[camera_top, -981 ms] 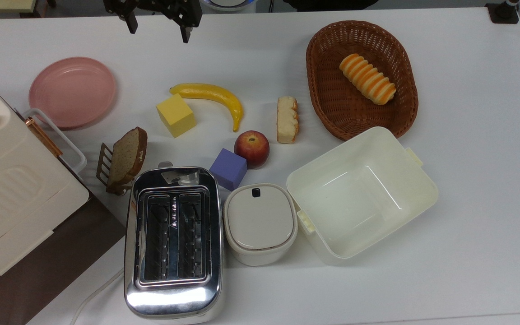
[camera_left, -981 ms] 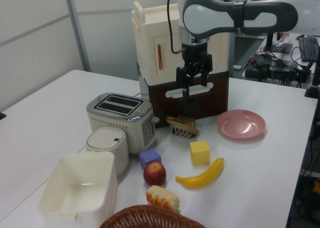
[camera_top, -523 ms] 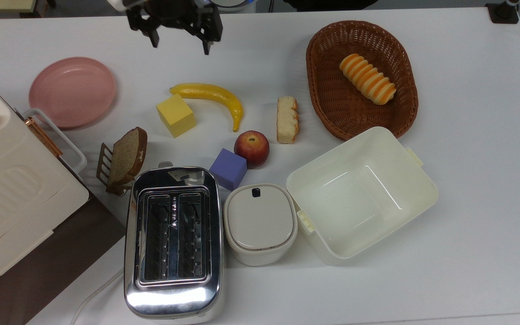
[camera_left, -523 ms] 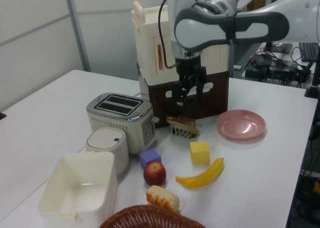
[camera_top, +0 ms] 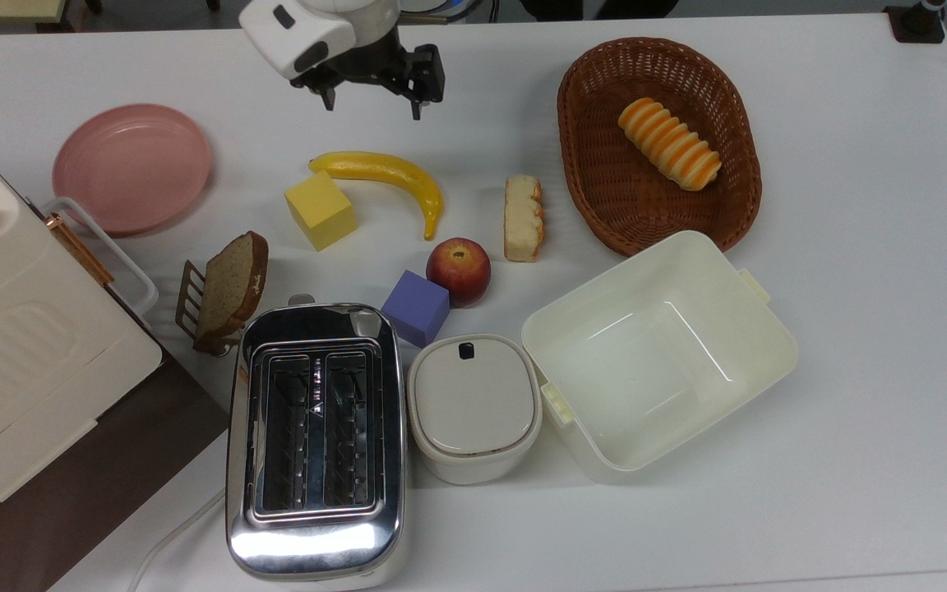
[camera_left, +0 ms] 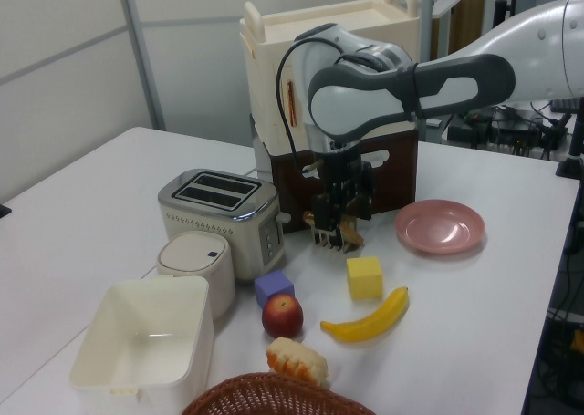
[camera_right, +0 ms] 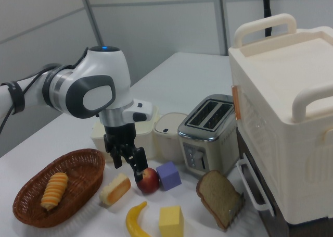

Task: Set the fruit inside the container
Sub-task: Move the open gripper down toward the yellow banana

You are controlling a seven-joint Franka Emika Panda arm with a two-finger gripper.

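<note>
Gripper [camera_top: 373, 92]: fingers apart, empty, hanging above bare table at the upper centre of the top view, well apart from the banana [camera_top: 391, 174].

Step in hand, as judged: approach for the pick. Done well, it would mean coming down over the banana's thick middle with the fingers set across its curve, keeping off the yellow block [camera_top: 320, 210] that sits just beside its stem end.

Count, largest to smallest:
- Cream storage box [camera_top: 13, 345], one, left edge of the top view.
- Toaster [camera_top: 315, 440], one, lower centre.
- Tub [camera_top: 773, 345], one, empty, right of centre; the drop-off.
- Wicker basket [camera_top: 597, 197], one, upper right, holding one striped bread roll [camera_top: 669, 143].
- Pink plate [camera_top: 132, 167], one.
- Lidded pot [camera_top: 473, 407], one.
- Banana, one, centre, lying flat.
- Bread slice [camera_top: 231, 284], one, on a rack.
- Pastry [camera_top: 523, 217], one.
- Blocks, two: yellow, purple [camera_top: 416, 307].
- Apple [camera_top: 458, 270], one.
</note>
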